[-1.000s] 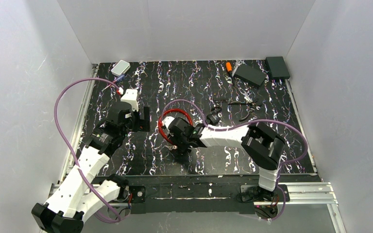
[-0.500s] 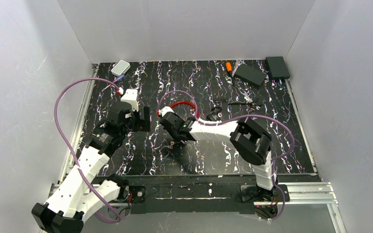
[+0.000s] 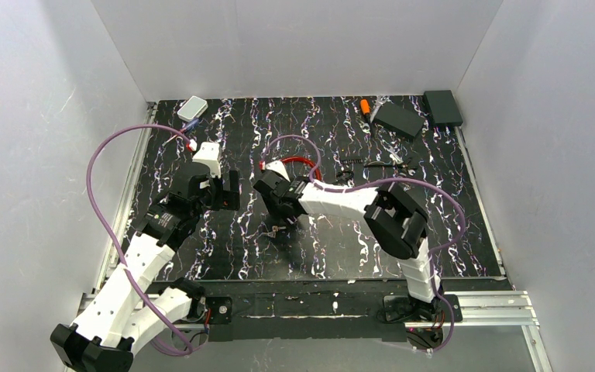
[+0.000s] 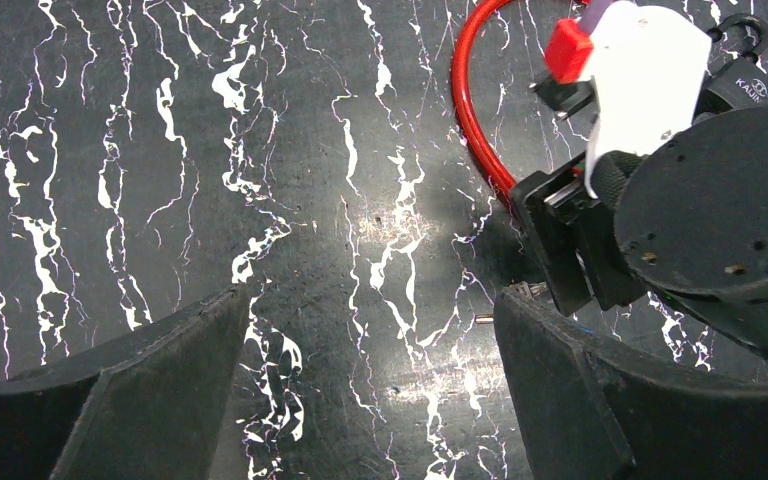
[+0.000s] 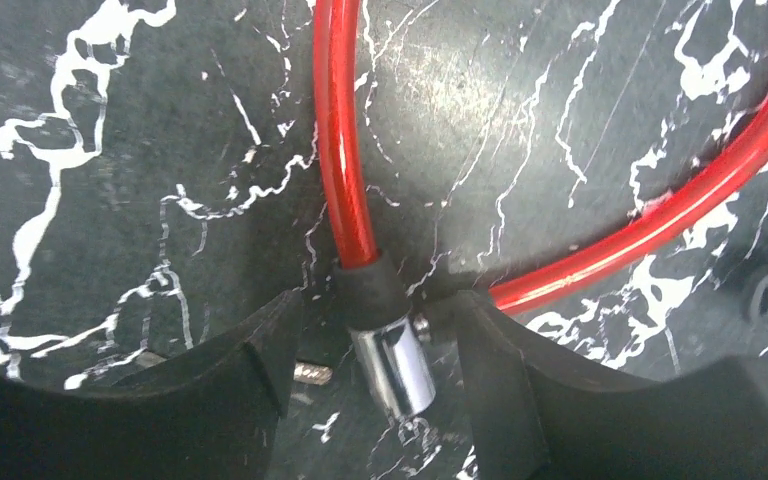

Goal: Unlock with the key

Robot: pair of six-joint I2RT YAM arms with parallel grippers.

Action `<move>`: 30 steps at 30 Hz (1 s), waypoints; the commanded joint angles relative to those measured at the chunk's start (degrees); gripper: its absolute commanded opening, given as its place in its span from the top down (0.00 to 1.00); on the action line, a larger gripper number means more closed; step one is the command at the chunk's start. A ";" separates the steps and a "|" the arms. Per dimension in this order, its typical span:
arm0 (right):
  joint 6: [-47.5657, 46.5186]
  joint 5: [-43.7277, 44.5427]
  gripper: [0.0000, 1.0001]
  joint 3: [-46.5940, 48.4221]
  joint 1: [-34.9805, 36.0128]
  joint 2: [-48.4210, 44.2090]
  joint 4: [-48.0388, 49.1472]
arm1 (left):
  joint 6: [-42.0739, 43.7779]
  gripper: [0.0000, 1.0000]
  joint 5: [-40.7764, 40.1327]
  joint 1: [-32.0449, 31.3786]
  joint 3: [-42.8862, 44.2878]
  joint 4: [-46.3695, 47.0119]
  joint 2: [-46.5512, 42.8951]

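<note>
The cable lock is a glossy red cable (image 5: 345,150) lying in a loop on the surface near the middle, partly under the right arm. One end runs into a short black sleeve and then a bright chrome pin (image 5: 392,372). This pin end is free and rests on the surface. A small metal piece (image 5: 310,373) lies just beside it, too small to identify.

A separate black padlock (image 4: 750,78) shows past the right arm in the left wrist view. It carries white lettering that starts "KAU", and the rest is cut off.

The right hand (image 5: 375,310) is released, with one finger on each side of the chrome pin and a gap showing on both sides. The left hand (image 4: 372,300) is spread wide over bare surface to the left of the loop, with nothing between its fingers.

The surface (image 3: 325,256) is black with white marble-like veins. Plain white walls (image 3: 294,46) close it in on three sides, and a metal rail (image 3: 480,302) runs along the near edge.

At the far edge lie a small white box (image 3: 193,108), an orange-handled tool (image 3: 365,106) and two flat black boxes (image 3: 400,119) (image 3: 442,107).
</note>
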 commanded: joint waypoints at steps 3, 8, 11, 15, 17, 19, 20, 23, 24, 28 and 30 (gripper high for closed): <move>14.61 -3.03 0.37 -1.16 1.90 -8.07 -3.18 | 0.27 0.10 -1.02 0.18 -0.20 -0.60 -0.51; 19.77 -2.04 0.41 -2.25 5.66 -9.27 -3.06 | 0.28 0.10 -1.02 0.21 -0.23 -0.70 -0.85; 21.99 -2.32 0.41 -1.21 6.97 -7.38 -3.77 | 0.24 0.10 -1.02 0.20 -0.20 -0.70 -1.10; 23.79 -1.31 0.42 2.90 8.27 -3.00 -8.08 | 0.28 0.10 -1.02 0.21 -0.28 -0.70 -1.46; 24.31 0.00 0.43 3.75 8.56 -1.61 -9.10 | 0.22 0.10 -1.02 0.21 -0.29 -0.70 -1.60; 24.61 0.88 0.45 3.73 8.57 -0.67 -8.94 | 0.18 0.10 -0.95 0.21 -0.29 -0.70 -1.66; 24.58 1.18 0.46 3.72 8.57 -0.26 -8.72 | 0.20 0.10 -0.81 0.21 -0.29 -0.65 -1.74; 24.34 2.78 0.47 4.21 8.59 1.16 -8.67 | 0.19 0.10 -0.67 0.21 -0.29 -0.61 -1.82; 24.30 3.68 0.48 4.68 8.65 1.60 -8.94 | 0.17 0.10 -0.59 0.21 -0.29 -0.61 -1.81; 24.07 4.92 0.49 5.83 8.59 3.17 -9.13 | 0.20 0.10 -0.50 0.20 -0.29 -0.61 -1.92; 24.00 4.97 0.50 6.25 8.57 3.73 -9.19 | 0.20 0.10 -0.41 0.21 -0.29 -0.61 -1.93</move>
